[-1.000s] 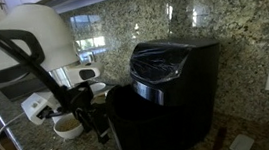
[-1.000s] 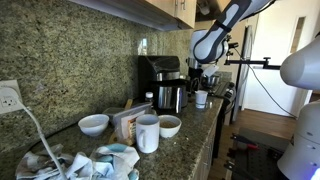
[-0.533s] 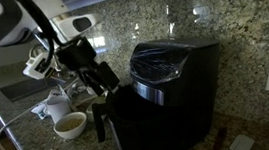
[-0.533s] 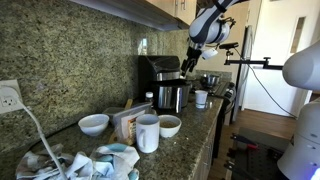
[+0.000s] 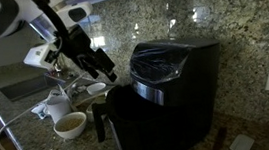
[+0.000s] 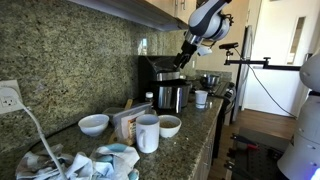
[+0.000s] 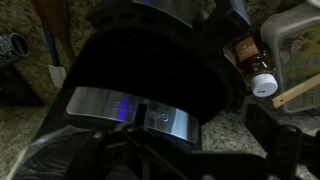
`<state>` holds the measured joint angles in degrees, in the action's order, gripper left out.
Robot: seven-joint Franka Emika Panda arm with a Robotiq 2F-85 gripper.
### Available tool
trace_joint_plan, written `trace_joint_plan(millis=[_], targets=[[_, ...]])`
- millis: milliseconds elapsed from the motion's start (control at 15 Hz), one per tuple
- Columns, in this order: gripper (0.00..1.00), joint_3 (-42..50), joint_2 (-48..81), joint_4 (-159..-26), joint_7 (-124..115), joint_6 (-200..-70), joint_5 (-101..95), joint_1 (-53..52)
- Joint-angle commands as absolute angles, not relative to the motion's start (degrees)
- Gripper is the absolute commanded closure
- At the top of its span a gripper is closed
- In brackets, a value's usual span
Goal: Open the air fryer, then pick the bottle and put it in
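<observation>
Black air fryer (image 5: pixel 171 86), bottle (image 7: pixel 256 68) beside it upright w/ cap up, claw (image 5: pixel 103 66) apart

We see a black air fryer (image 5: pixel 173 106) with a silver band, a brown, white-capped bottle (image 7: pixel 256 70) upper right, and a speckled granite wall (image 5: pixel 238 9).

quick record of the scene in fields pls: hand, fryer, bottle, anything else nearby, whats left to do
hand: open, empty, in the air above the front of the fryer
fryer: looks open, hand not touching it
bottle: stands beside the fryer, white cap on, not held
bowl: holds light-coloured grains, sits on the counter near the fryer's front
left to do: pick bottle, put it in
</observation>
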<state>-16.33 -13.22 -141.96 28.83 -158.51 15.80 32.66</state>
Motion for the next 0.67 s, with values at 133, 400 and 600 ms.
trace_joint_plan(millis=[133,400,600], targets=[[0.0,-11.0,-6.1,-140.0,36.0,-165.6,26.5,19.5],[0.0,-11.7,-1.0,-137.3,43.3,-166.9,34.4,15.0],[0.0,-11.7,1.8,-135.2,46.2,-167.3,35.7,14.3]])
